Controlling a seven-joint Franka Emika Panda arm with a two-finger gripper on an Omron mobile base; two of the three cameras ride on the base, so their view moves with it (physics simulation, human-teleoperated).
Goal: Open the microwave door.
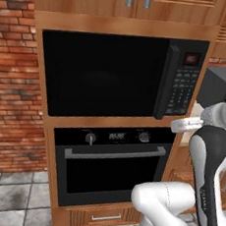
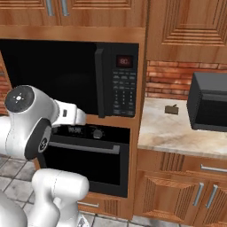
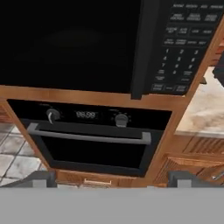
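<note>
Jaws [image 3: 112, 181] spread, prob. empty; arm short of shut microwave door [image 1: 101, 74], facing handle [image 3: 141, 48].

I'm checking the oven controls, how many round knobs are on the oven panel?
2. The left knob sits left of the small display and the right knob sits right of it, both above the oven's silver handle.

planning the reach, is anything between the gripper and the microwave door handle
Nothing visible does. In the hand view the handle stands ahead with open air before it, the microwave door shut. The oven sits below that line and the counter lies off to the side.
</note>
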